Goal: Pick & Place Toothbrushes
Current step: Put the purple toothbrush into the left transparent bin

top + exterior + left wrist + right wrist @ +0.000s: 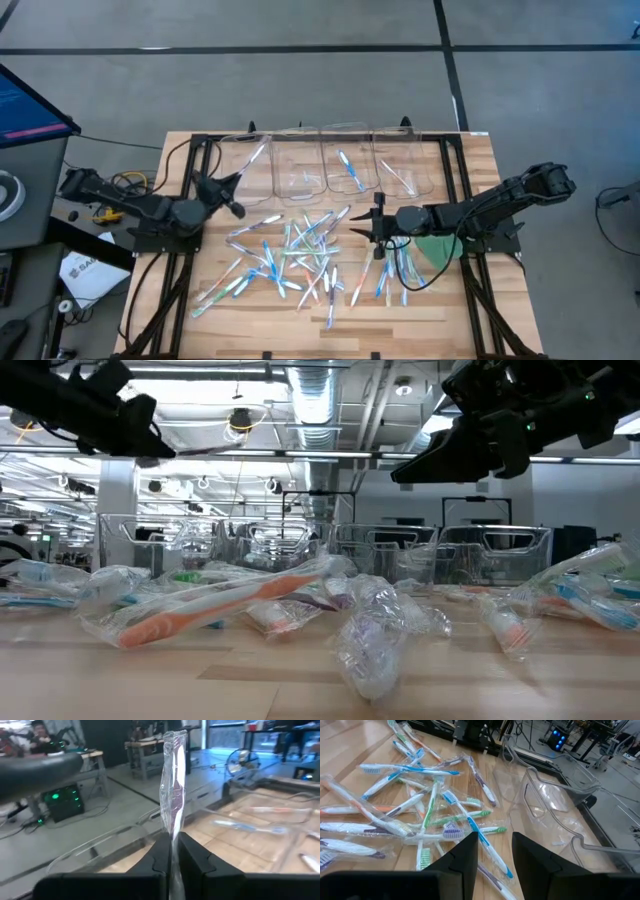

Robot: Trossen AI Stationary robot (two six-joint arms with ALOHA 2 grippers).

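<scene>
Several wrapped toothbrushes point(295, 255) lie scattered flat on the wooden table point(470, 300), and they also show in the right wrist view point(420, 810). My left gripper point(238, 182) is shut on one wrapped toothbrush point(173, 780), held over the near edge of the leftmost clear bin point(250, 165). My right gripper point(494, 851) hangs open above the right side of the pile, over a blue-and-white toothbrush point(487, 845), and touches nothing. My left gripper pinches the wrapped toothbrush between its two fingers point(159, 857), at the wrapper's lower end point(172, 837). The fingers reach about level, slanting toward the table's far right, and the toothbrush runs on along them. It sticks out past the fingertips, lifted clear, its free end point(264, 150) over the bin.
Several clear bins point(350, 160) stand in a row along the far edge; two of them hold a toothbrush point(352, 172). A flat green disc point(437, 248) lies under my right arm. More toothbrushes point(392, 272) lie near the right gripper. Bare wood shows along the near edge.
</scene>
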